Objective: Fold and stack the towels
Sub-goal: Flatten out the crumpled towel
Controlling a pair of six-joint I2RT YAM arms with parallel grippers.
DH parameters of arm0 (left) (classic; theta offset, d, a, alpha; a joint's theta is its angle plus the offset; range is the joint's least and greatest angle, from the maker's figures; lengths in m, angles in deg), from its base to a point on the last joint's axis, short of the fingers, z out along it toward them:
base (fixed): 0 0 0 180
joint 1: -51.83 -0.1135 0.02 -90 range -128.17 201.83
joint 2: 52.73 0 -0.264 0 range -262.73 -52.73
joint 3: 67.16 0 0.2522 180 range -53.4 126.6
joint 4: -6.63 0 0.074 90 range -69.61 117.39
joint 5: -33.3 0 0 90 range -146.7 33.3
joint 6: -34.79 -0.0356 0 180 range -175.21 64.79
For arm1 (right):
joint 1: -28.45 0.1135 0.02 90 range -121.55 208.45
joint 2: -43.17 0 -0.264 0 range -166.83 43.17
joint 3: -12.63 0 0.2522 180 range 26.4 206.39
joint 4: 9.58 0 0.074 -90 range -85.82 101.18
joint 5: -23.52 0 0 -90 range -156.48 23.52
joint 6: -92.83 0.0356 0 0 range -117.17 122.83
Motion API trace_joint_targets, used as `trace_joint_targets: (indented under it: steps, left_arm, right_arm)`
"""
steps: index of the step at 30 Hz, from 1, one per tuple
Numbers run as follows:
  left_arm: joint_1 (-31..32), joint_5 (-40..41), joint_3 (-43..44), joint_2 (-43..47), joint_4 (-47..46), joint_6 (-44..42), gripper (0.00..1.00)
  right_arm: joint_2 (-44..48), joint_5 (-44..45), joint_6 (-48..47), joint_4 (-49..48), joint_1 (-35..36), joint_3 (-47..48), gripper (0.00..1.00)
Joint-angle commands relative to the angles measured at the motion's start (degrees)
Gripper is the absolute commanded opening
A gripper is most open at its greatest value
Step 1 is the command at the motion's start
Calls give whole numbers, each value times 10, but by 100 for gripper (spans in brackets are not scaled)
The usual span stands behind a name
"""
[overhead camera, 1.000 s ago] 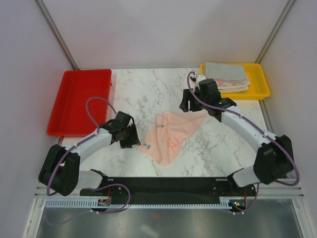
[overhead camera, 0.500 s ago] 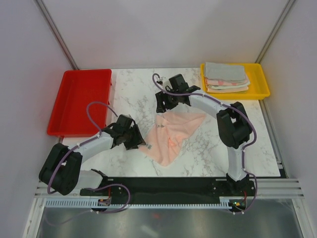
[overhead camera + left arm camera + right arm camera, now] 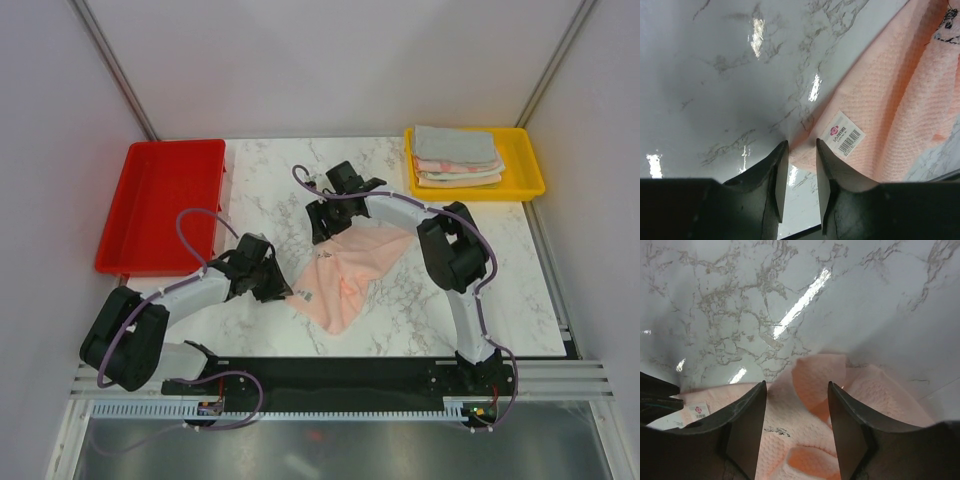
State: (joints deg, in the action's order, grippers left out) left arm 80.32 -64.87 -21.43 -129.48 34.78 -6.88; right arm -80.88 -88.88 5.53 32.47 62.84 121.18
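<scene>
The crumpled pink waffle-weave towel (image 3: 350, 270) lies diagonally between the arms. The left gripper (image 3: 801, 146), narrowly parted and empty, brackets its tagged near corner; the right gripper (image 3: 796, 390), wider and empty, straddles its far corner.

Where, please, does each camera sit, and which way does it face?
Top external: above and behind, facing down at the marble table; left arm and right arm show.
Left wrist: on its arm, facing the pink towel's near corner; left fingers show.
Right wrist: facing the towel's far corner; right fingers show.
Shared: both wrist views catch the white tag.
</scene>
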Motion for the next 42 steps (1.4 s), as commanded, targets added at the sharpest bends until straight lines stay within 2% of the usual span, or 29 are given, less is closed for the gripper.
trace_joint_targets:
  steps: [1,3,6,7,8,10,14,18,21,25,28,35,38,41,42]
  left_arm:
    - [4,11,-8,-16,14,9,37]
    - [4,14,-2,-9,17,1,41]
    - [4,37,19,14,47,-13,49]
    - [4,43,25,21,59,-21,53]
    - [4,50,30,36,70,-25,55]
    - [4,68,42,55,101,-32,59]
    - [4,75,30,99,119,-33,63]
    - [5,48,7,114,63,-33,64]
    - [5,24,4,99,-1,-40,64]
    - [6,10,28,11,-27,-54,61]
    - [9,2,53,-50,-9,-41,58]
    - [53,25,57,-91,-16,9,57]
    - [67,35,63,-112,-7,29,52]
    - [75,40,62,-131,0,42,40]
    - [77,41,63,-141,0,45,33]
  right_arm:
    - [-7,4,-14,13,5,17,59]
    - [-9,-1,-15,13,4,19,53]
    - [-2,-5,-18,8,4,14,23]
    - [11,-2,-17,-1,4,2,7]
    - [20,15,-19,-2,4,-6,0]
    - [53,48,-16,-2,-1,-34,0]
    - [186,124,32,-28,-32,-194,0]
    - [260,141,76,-65,-42,-310,0]
    - [301,136,131,-105,-41,-388,0]
    - [359,150,167,-149,-41,-471,0]
    - [379,156,172,-159,-41,-487,0]
    - [388,162,170,-161,-41,-495,0]
    - [392,162,171,-162,-41,-495,0]
    - [395,160,170,-163,-41,-494,0]
    - [394,157,171,-164,-41,-495,0]
